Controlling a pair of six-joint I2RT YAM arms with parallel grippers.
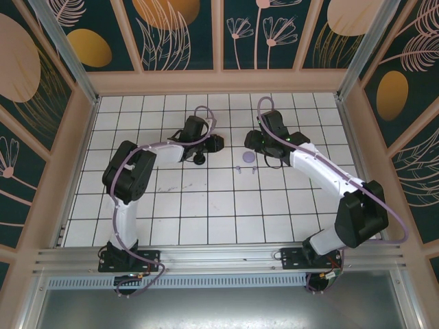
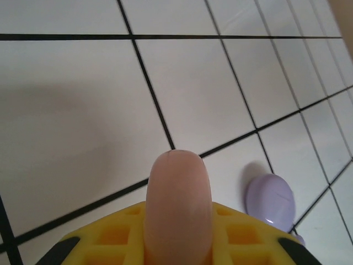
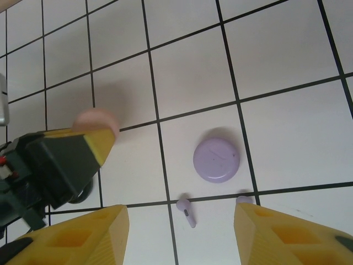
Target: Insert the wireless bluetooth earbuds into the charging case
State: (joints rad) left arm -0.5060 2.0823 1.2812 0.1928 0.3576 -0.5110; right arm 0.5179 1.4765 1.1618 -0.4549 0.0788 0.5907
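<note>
White square tiles with dark grid lines cover the counter point(image 1: 206, 205), which is walled in by dark teal panels point(image 1: 182, 31) painted with pale flowers and orange discs.

From above, both arms reach to the middle of the far half. The left hand point(image 1: 214, 144) and right hand point(image 1: 255, 147) face each other there, with a lavender round charging case point(image 1: 247, 157) on the tiles between them, closer to the right hand. Two specks just on the near side of that case are too small to make out from there. A small black round object point(image 1: 199, 160) lies just beside the left hand.

The right wrist view resolves the specks. A lavender stemmed earbud point(image 3: 186, 211) lies on a grid line just below the closed lavender case point(image 3: 216, 159). A second lavender earbud point(image 3: 244, 199) is half hidden behind one yellow fingertip. The right hand point(image 3: 181, 208) has its fingers spread wide apart, touching nothing. The same view catches the left hand point(image 3: 96, 138) from the side, with a pinkish-tan smooth rounded case point(image 3: 95, 119) at its tip.

The left wrist view gives that grip close up. The left hand point(image 2: 177, 232) is clamped on the pinkish-tan case point(image 2: 177, 199), which stands out past the yellow fingers point(image 2: 242, 234). The lavender case point(image 2: 270, 197) rests on the tiles to the right, apart from it.
</note>
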